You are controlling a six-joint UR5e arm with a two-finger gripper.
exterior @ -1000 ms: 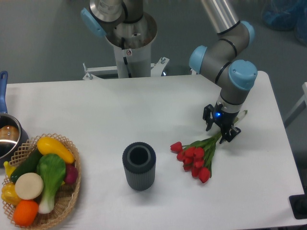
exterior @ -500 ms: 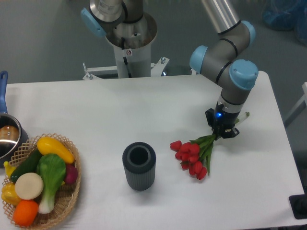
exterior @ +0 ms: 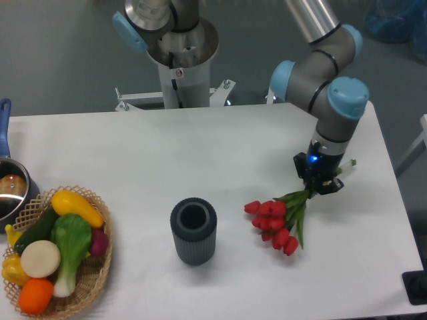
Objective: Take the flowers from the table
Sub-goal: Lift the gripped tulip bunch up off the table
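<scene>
The flowers (exterior: 276,220), a bunch of red tulips with green stems and leaves, hang with their buds toward the lower left. My gripper (exterior: 318,186) is shut on the stems at their upper right end. The buds sit just above the white table (exterior: 200,153); a faint shadow lies under them. The stem tips poke out to the right of the fingers.
A dark grey ribbed cylinder vase (exterior: 193,231) stands upright left of the flowers. A wicker basket (exterior: 90,283) of toy vegetables sits at the front left, with a pot (exterior: 10,193) behind it. The arm's base (exterior: 180,53) rises at the table's far edge.
The gripper closed on the stems, then moved a little to the right. The bunch shifted right with it and its stem end rose.
</scene>
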